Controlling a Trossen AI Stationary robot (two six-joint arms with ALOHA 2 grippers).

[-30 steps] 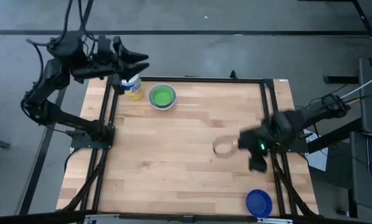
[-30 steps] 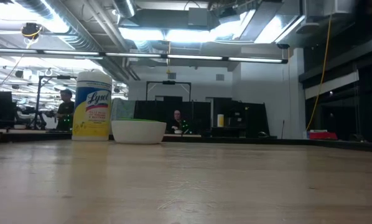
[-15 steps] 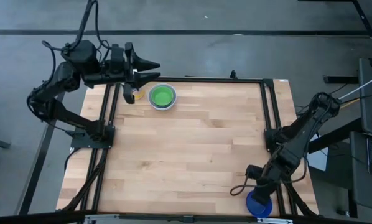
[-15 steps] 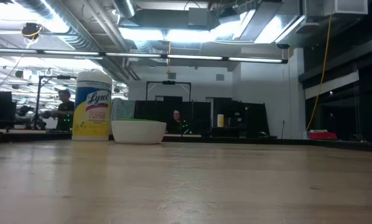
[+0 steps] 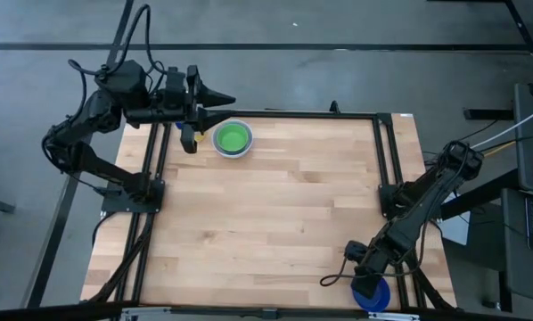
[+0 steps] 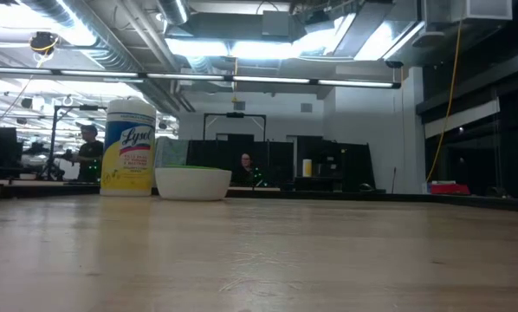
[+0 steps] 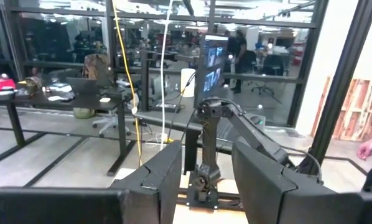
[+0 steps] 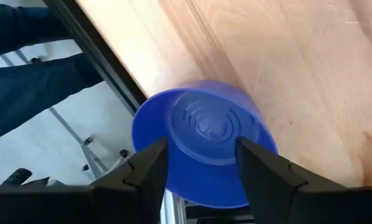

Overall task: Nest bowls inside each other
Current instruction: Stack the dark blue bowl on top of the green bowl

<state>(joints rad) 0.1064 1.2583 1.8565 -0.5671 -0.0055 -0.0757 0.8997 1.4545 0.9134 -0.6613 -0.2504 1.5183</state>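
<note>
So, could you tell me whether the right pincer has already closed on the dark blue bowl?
No: in the right wrist view the right pincer stands open over the dark blue bowl, its fingers apart on either side.

Bright ceiling strip lights (image 6: 242, 48), soft shadows, blurred foreground tabletop (image 6: 259, 260)

A pale, smooth wood-plank surface (image 5: 266, 214) with a black metal frame (image 5: 284, 114); a glossy dark blue plastic bowl (image 8: 204, 140); a green-lined plastic bowl (image 5: 232, 138).
</note>
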